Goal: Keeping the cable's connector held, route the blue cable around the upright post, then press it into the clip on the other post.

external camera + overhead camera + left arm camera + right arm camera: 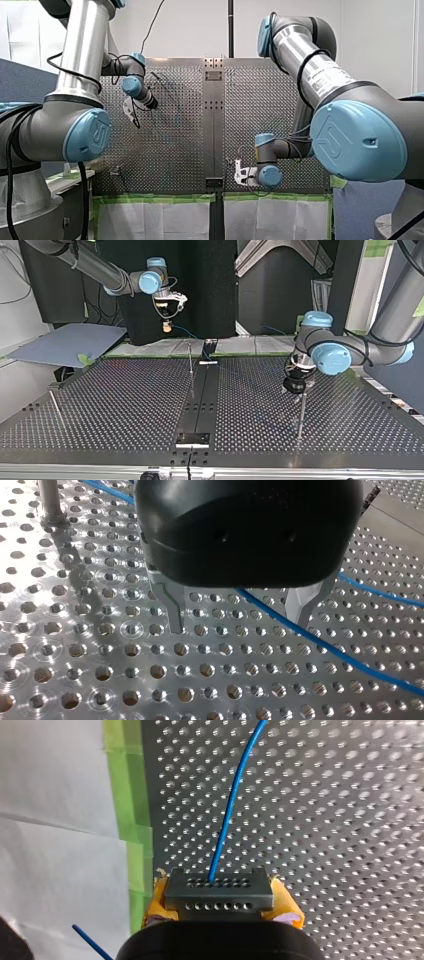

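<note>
Left wrist view: left gripper (239, 625) points down at the perforated metal table (100, 680), metal fingers spread, thin blue cable (350, 652) beneath. Right gripper (220, 900), yellow pads, clamps the grey holed connector (219, 887).

Blue cable (227, 820), far end off-frame.

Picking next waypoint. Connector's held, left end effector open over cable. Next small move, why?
Probably lower my left end effector and close on the blue cable: its fingers stand open with the cable running between them, while my right end effector holds the connector.
</note>
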{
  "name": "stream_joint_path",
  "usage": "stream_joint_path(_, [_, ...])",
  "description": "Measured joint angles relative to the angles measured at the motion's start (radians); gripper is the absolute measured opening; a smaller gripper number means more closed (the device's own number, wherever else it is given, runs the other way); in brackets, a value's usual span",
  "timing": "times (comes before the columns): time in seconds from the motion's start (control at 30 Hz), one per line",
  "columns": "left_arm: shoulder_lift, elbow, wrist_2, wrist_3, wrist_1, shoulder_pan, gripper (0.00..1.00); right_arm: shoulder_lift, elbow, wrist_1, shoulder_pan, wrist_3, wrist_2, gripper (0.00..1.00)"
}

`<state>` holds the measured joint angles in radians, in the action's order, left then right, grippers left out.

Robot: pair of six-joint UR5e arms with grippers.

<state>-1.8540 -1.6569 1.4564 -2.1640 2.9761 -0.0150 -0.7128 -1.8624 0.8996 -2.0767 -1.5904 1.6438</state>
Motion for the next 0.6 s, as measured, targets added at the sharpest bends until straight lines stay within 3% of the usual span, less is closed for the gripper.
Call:
stream_joint_path(0.3, [0.000, 0.000, 0.007, -0.005, 0.001, 0.007, 1.00, -0.087, -0.084, 0.072, 0.020, -0.005, -0.084, 0.00])
stream_joint_path(0.6, [0.000, 0.000, 0.015, -0.009, 0.002, 0.012, 1.00, -0.165, -0.129, 0.129, 0.032, -0.013, -0.113, 0.00])
